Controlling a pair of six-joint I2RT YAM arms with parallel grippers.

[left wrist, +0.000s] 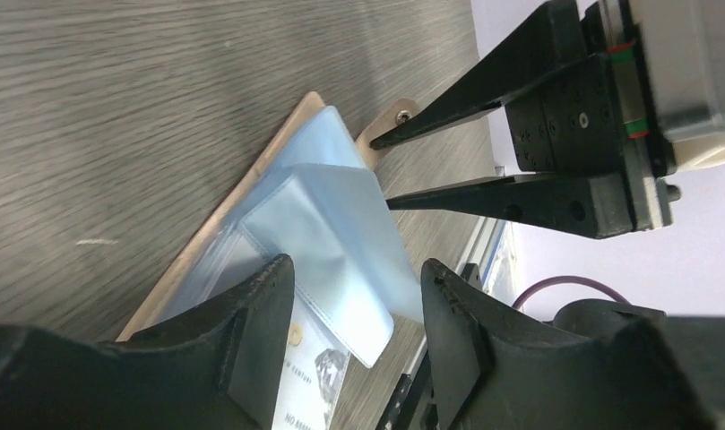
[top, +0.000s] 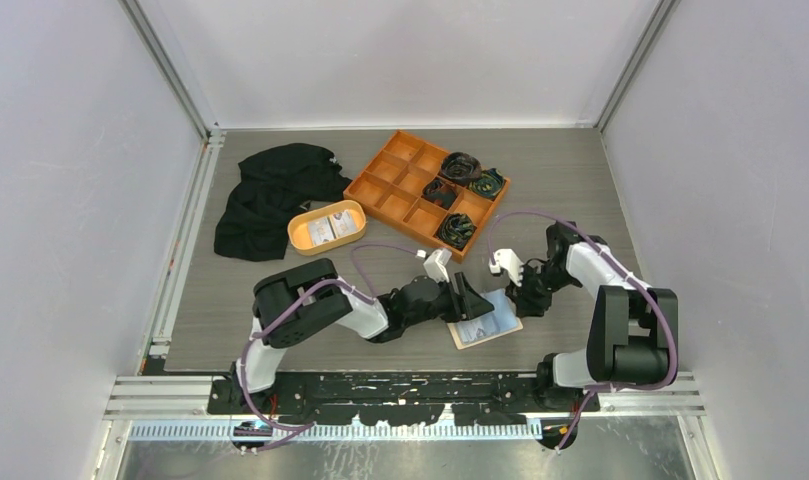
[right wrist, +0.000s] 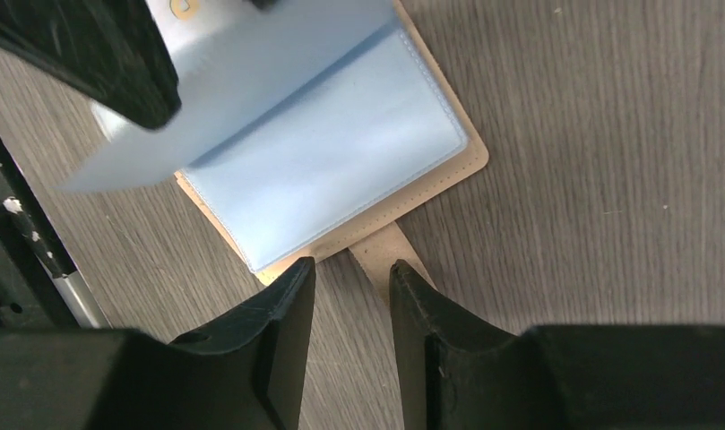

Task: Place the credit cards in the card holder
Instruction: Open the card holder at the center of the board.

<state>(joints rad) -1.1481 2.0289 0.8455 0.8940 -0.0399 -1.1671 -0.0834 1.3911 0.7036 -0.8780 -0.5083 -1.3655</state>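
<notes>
As the table [top: 580, 180] is viewed from above, far left: a black cloth [top: 270, 195] is heaped near the back left corner.
Oval dish: an orange dish [top: 302, 238] is set just right of the cloth; credit cards [top: 332, 226] with dark print are laid in it.
Divided tray: an orange tray [top: 400, 185] is placed behind and right of the dish; dark coiled things [top: 461, 166], too small to be named, are lodged in its right-hand compartments.
Left claw: the left claw [left wrist: 357, 262] is positioned low over the left part of the card holder. Its jaws are set apart, and a clear blue leaf [left wrist: 327, 233] of the holder is seen lifted between them. Nothing is pinched.
Printed card: a white card [left wrist: 315, 376] with a gold chip is seen under that leaf, beside the claw's fingers; how far it is tucked in cannot be told.
Card holder: the beige card holder [top: 485, 325] is spread open, flat on the table near the front edge, between the two claws.
Right claw: the right claw [right wrist: 351, 263] is positioned low at the holder's right edge, jaws parted, nothing gripped. The snap tab [right wrist: 381, 246] is laid on the table and runs into the gap between them.
</notes>
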